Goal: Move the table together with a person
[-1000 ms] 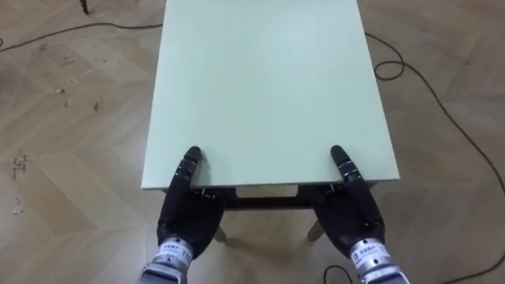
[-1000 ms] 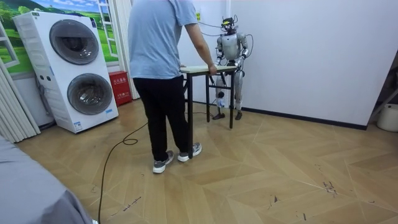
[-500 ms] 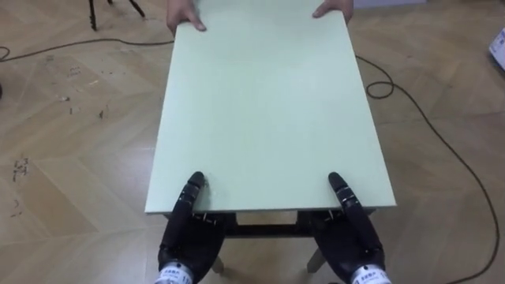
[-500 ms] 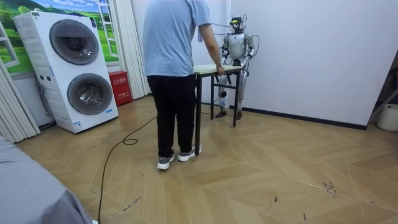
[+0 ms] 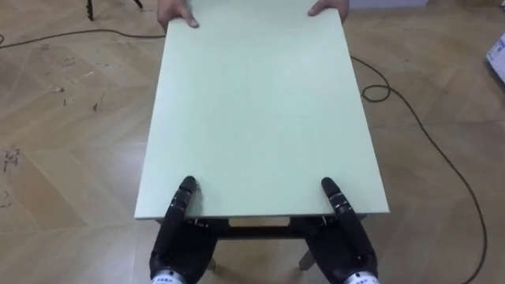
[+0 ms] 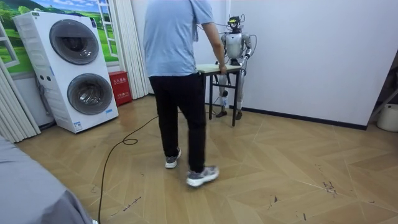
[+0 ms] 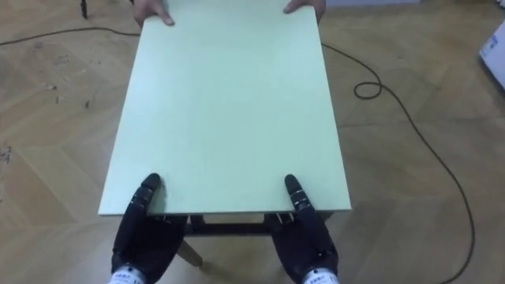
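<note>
The table (image 5: 254, 110), held between the person's hands (image 5: 175, 15) at its far edge and the left robot hand (image 5: 182, 237) and right robot hand (image 5: 344, 237), each clamped on the near edge with thumb on top, could slip those shallow holds if the striding person (image 6: 177, 74) pulls faster.

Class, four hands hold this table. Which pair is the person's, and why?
The bare pair at the far edge of the table. The robot's left hand and right hand, clasping the near edge, are black.
</note>
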You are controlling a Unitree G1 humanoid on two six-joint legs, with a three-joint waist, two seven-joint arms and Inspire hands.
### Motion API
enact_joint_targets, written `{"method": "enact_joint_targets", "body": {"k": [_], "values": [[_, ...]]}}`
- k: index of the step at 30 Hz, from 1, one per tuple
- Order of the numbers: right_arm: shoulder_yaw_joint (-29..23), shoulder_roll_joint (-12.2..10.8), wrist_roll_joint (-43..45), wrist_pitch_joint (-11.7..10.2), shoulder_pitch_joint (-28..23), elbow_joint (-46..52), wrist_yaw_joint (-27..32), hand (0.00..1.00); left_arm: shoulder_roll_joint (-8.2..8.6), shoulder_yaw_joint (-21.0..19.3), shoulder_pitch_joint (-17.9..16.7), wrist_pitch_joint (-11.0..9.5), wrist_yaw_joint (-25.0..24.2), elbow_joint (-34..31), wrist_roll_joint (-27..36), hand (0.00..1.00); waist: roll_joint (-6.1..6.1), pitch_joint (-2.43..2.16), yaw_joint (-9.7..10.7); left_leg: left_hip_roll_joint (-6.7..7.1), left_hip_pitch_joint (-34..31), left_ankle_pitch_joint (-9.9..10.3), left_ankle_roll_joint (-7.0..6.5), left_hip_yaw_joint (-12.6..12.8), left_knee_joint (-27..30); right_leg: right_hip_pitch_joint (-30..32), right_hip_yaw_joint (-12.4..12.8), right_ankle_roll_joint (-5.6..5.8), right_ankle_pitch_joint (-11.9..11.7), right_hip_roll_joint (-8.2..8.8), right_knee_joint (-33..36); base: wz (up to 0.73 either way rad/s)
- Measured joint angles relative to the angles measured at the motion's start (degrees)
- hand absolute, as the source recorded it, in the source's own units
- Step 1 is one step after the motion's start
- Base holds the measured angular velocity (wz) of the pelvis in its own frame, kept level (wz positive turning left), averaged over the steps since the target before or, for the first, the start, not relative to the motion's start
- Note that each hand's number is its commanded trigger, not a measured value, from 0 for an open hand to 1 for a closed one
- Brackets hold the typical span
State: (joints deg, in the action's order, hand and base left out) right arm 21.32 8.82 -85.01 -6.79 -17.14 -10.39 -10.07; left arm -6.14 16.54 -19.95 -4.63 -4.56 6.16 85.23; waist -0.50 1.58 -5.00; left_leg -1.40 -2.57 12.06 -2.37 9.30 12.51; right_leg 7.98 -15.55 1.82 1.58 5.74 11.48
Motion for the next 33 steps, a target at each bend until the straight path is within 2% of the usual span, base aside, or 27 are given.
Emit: {"method": "enact_joint_targets", "body": {"k": [5,7,11,12,17,19,23,25,26,27,28,31,33], "values": [[0.50,0.59,0.12,0.16,0.27,0.01,-0.98,1.00,-0.30,-0.25,-2.04,-0.51,-0.90,-1.72,0.14,1.00,-0.07,0.01,-1.89,0.02,-0.97,0.01,0.01,-1.05,0.28,-0.03,-1.15,0.01,-0.01,0.08,-0.82,0.13],[1.07,0.38,0.00,0.03,0.75,0.02,-1.18,1.00,-0.18,-0.19,-2.66,-1.00,-1.13,-2.26,0.21,1.00,-0.02,-0.01,-2.81,-0.04,-2.02,0.08,0.08,-2.61,1.07,-0.09,-2.20,0.01,-0.01,0.19,-0.74,0.32],[1.19,0.95,0.07,0.05,2.56,0.01,-0.69,1.00,0.58,0.60,-2.65,-2.59,-1.52,-2.31,0.25,1.00,0.37,0.08,-3.14,0.12,-3.93,0.03,0.13,-5.82,2.52,-0.41,-3.90,0.09,0.05,0.48,-0.74,0.49],[1.08,1.07,0.26,0.05,3.04,0.01,-0.54,1.00,1.15,0.49,-2.66,-3.07,-1.52,-2.27,0.26,1.00,0.79,0.20,-3.13,0.37,-4.27,0.01,0.12,-7.01,2.93,-0.90,-4.34,0.47,0.32,0.73,-0.75,0.49],[0.84,0.87,2.15,0.59,3.68,0.01,-0.42,1.00,1.04,0.35,-3.24,-3.53,-1.87,-2.25,1.09,1.00,1.91,0.19,-3.13,2.12,-4.95,-0.82,-0.07,-10.76,2.95,-2.03,-5.12,1.39,1.67,1.92,-0.45,0.45],[0.95,0.86,2.35,0.93,3.47,0.01,-0.22,1.00,1.12,0.45,-3.91,-3.96,-2.13,-2.27,1.24,1.00,2.00,0.19,-3.15,2.45,-5.03,-0.89,-0.12,-11.13,3.21,-2.00,-5.27,1.67,2.71,2.65,1.22,0.36],[1.04,0.98,3.30,1.46,3.25,0.03,-0.18,1.00,1.07,0.79,-4.92,-4.29,-2.20,-2.26,2.61,1.00,1.68,0.14,-2.88,4.36,-6.64,-0.78,-0.52,-11.72,5.24,0.47,-5.71,2.64,6.34,5.94,8.74,0.42],[1.01,0.96,3.40,1.75,3.09,0.03,-0.18,1.00,0.91,0.77,-4.94,-4.19,-2.20,-2.06,2.81,1.00,1.10,0.40,-2.37,6.02,-7.66,-0.94,-0.84,-14.35,6.59,1.39,-3.67,3.25,7.97,7.45,12.78,0.67],[1.00,1.00,3.43,1.85,2.97,0.03,-0.18,1.00,0.86,0.82,-4.93,-4.19,-2.20,-2.00,2.84,1.00,1.03,0.43,-2.17,6.24,-7.91,-0.95,-0.84,-15.20,7.09,1.39,-2.72,3.28,8.15,7.47,13.31,0.81],[1.02,1.03,3.58,1.91,2.70,0.02,-0.18,1.00,0.47,1.12,-4.95,-4.28,-2.20,-1.84,2.97,1.00,0.94,0.46,-1.76,6.76,-8.26,-0.95,-0.84,-17.04,7.83,1.06,-1.12,3.27,8.18,7.16,13.52,0.87],[1.00,1.05,3.74,1.92,2.54,0.02,-0.18,1.00,-0.09,1.32,-4.96,-4.43,-2.20,-1.83,3.00,1.00,0.88,0.48,-1.18,7.28,-9.00,-1.05,-0.71,-19.16,8.85,0.06,-0.64,3.24,8.39,6.82,12.71,0.91],[1.00,0.88,3.87,2.15,2.41,0.02,-0.18,1.00,-0.35,1.08,-4.95,-4.44,-2.14,-1.80,3.04,1.00,0.67,0.51,-0.91,8.54,-10.08,-1.46,-0.30,-23.10,10.39,-3.04,1.58,3.66,8.98,5.63,8.71,0.79],[0.98,0.73,4.05,2.12,2.46,0.02,-0.18,1.00,-0.38,1.00,-4.93,-4.43,-2.15,-1.80,3.04,1.00,0.51,0.46,-1.51,8.93,-10.34,-1.92,0.14,-24.93,10.38,-4.32,1.69,3.72,9.03,5.08,6.75,0.51]]}}
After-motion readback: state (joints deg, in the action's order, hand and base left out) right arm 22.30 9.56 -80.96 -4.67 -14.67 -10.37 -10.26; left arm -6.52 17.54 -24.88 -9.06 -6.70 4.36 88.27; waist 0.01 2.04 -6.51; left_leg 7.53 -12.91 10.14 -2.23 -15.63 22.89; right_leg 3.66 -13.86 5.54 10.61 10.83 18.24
